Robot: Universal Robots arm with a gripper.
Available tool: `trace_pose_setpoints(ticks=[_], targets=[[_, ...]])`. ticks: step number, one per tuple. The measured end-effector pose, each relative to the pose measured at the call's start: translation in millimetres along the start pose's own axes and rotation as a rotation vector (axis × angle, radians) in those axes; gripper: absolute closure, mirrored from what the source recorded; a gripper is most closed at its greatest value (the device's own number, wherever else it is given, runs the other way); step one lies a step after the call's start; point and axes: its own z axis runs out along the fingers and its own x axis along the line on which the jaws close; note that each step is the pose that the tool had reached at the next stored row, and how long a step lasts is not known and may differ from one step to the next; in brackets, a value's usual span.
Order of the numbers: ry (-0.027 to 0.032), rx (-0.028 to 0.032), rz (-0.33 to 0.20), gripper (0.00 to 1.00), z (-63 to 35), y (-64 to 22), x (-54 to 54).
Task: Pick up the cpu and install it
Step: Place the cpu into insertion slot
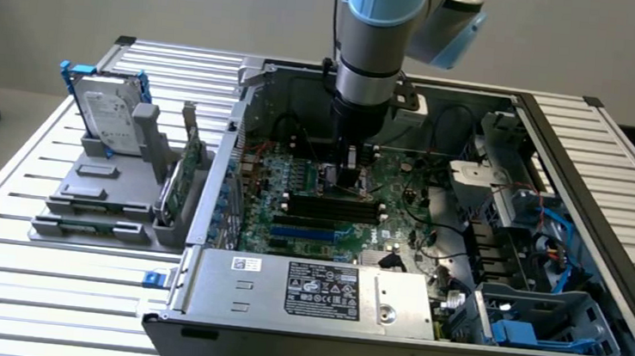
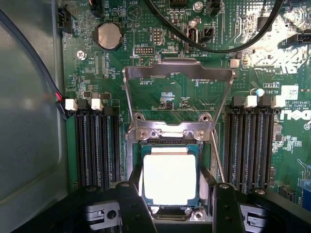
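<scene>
At upper centre of the exterior view, the arm (image 1: 371,62) reaches straight down into the open case (image 1: 595,159) on the table (image 1: 9,280). Its fingers (image 2: 132,206) pinch the cpu (image 2: 170,178) by two opposite edges, leaving the shiny top clear. They hold it level at the socket (image 2: 170,132) — whether it is seated cannot be told. The plate (image 2: 177,70) stands swung back, likely to keep the opening free.

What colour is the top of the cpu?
The cpu top is shiny silver-white; clearest in the wrist view.
</scene>
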Motion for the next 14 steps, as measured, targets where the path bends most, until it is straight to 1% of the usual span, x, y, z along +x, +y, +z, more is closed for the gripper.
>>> trace_pose_setpoints(ticks=[1, 2, 5, 7, 14], targets=[[0.0055, 0.0008, 0.0, 0.46, 0.4, -0.2, 0.4], [0.0054, 0.0, 0.0, 0.46, 0.5, -0.1, 0.4], [0.0086, 0.0001, 0.0, 0.46, 0.1, -0.4, 0.1], [0.0096, 0.0001, 0.0, 0.46, 0.2, -0.6, 0.1], [0.0097, 0.0003, 0.001, 0.46, 0.0, -0.8, -1.1]])
